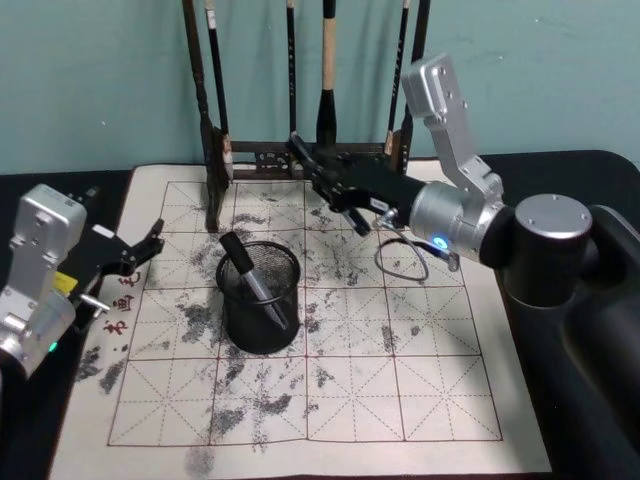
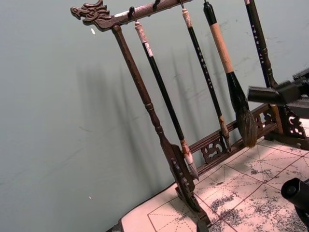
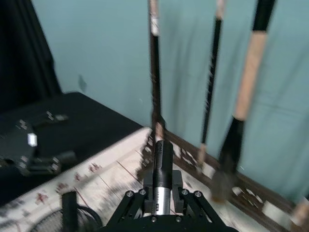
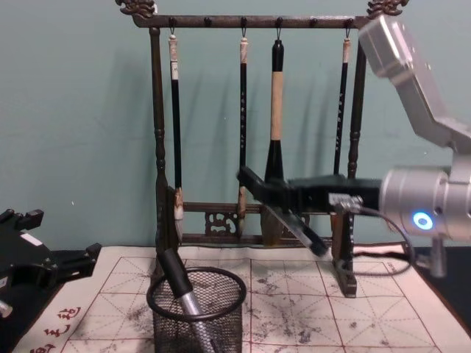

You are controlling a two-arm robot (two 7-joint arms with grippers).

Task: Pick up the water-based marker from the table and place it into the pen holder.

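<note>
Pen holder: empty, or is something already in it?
Not empty. One dark-capped marker leans inside the pen holder, its top above the rim.

Right gripper (image 3: 162,195), foreground centre of the frame, its black fingers (image 3: 144,194) closed on the silver barrel of a water-based marker (image 3: 162,162) whose black cap points away toward the carved brush rack (image 3: 251,191). Hanging from the rack against a teal wall (image 3: 96,48) are two thin brushes (image 3: 154,72) and a thick tan-handled brush (image 3: 251,58). In the lower left corner, a dark marker (image 3: 70,212) stands in the wire-mesh pen holder (image 3: 48,224) on the ink-stained gridded mat (image 3: 111,164). At mid left, the left gripper (image 3: 46,150) sits over the black table (image 3: 82,111).
</note>
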